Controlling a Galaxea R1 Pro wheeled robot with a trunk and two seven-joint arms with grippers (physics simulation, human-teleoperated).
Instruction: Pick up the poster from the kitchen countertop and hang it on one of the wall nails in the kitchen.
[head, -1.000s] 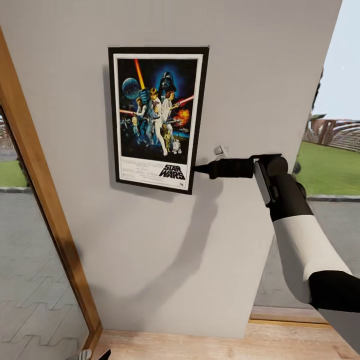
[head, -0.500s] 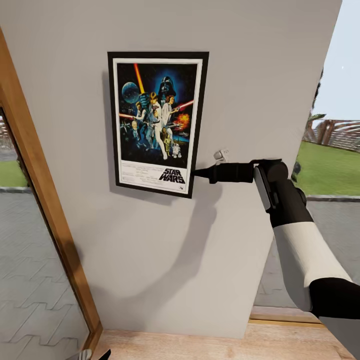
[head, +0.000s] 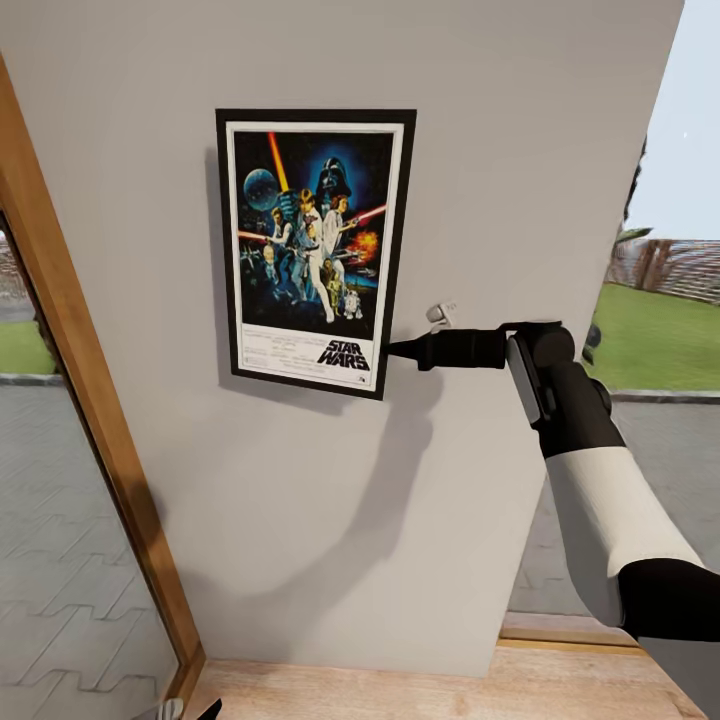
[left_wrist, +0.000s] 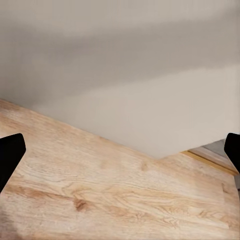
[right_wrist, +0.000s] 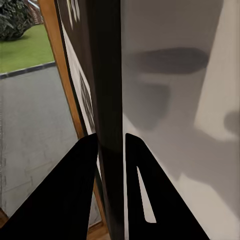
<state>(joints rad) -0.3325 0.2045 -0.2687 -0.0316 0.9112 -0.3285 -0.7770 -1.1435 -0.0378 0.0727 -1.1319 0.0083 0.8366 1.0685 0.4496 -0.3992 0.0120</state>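
One end effector, our right (head: 392, 348), pinches the Star Wars poster's (head: 312, 250) lower right frame edge just off the grey wall (head: 500, 150), so we judge hanging underway, next needing its top settled onto a nail before release.

Room and obstacles around the wall panel

The poster (head: 314, 250) is held just off the grey wall (head: 520, 150), with bare wall above, below and to its right. The right gripper (head: 392, 347) occupies the space at its lower right edge, fingers (right_wrist: 80, 195) pinching the frame. A wooden window frame (head: 90, 400) bounds the left; the wood floor (left_wrist: 110, 190) under the left gripper (left_wrist: 120, 155) lies open.
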